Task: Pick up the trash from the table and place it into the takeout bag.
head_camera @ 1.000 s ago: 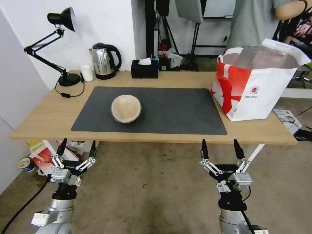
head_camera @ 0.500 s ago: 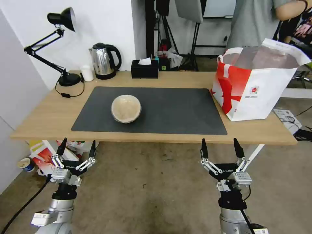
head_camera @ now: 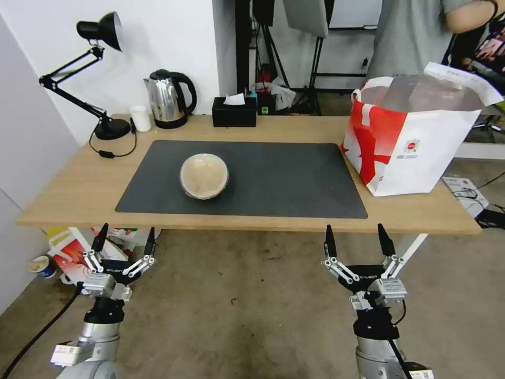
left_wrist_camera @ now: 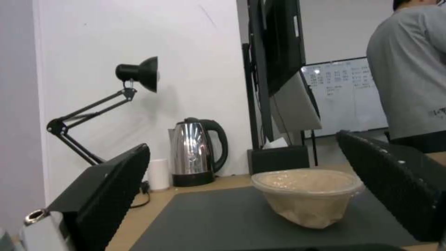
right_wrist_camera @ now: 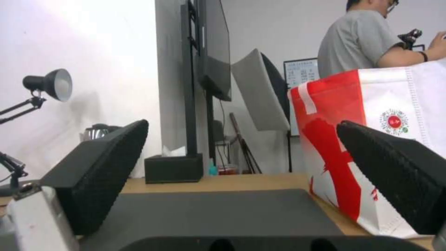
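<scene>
Nothing has changed over the last second: my left fingers (head_camera: 124, 238) and right fingers (head_camera: 360, 235) stay spread above worktop (head_camera: 68, 195) height. 1 bowl (head_camera: 204, 176) awaits on the mat, bag (head_camera: 415, 139) well apart; pickup not begun.

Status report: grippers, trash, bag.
Left gripper, right gripper open, before table. Beige bowl on mat. Bag open, path clear.

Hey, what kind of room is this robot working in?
Most likely an office or lab workspace: a light-wood desk with a black desk lamp, a steel kettle, a whiteboard behind, and camera tripods standing past the desk.
</scene>
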You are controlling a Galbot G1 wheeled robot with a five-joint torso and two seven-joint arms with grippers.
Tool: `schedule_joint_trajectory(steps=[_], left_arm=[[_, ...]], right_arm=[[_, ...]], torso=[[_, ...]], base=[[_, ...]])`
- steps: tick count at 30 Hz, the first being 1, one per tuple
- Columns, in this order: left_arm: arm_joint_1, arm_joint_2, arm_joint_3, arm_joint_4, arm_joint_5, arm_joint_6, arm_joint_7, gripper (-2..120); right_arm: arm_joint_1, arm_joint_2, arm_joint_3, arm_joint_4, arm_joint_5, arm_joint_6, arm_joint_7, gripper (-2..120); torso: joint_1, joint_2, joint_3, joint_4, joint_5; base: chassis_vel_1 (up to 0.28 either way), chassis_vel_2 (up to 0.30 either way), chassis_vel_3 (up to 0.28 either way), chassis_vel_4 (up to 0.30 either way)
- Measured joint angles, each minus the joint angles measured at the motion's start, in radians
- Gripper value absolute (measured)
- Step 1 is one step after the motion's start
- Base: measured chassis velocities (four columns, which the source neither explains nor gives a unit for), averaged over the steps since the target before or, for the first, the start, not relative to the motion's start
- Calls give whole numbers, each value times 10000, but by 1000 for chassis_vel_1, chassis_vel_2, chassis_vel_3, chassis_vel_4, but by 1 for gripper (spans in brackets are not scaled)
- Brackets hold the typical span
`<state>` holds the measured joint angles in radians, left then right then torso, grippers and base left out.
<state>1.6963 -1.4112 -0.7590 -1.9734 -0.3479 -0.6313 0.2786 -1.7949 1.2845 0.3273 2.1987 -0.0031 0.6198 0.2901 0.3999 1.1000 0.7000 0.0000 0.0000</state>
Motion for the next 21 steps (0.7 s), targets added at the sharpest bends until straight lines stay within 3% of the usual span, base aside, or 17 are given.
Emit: schedule_joint_trajectory(steps=[21], left_arm=[[0,0,0,0,0,0,0,100]], right_arm=[[0,0,3,1,2,-13,8,100]], torso=[[0,0,0,0,0]], base=[[0,0,0,0]])
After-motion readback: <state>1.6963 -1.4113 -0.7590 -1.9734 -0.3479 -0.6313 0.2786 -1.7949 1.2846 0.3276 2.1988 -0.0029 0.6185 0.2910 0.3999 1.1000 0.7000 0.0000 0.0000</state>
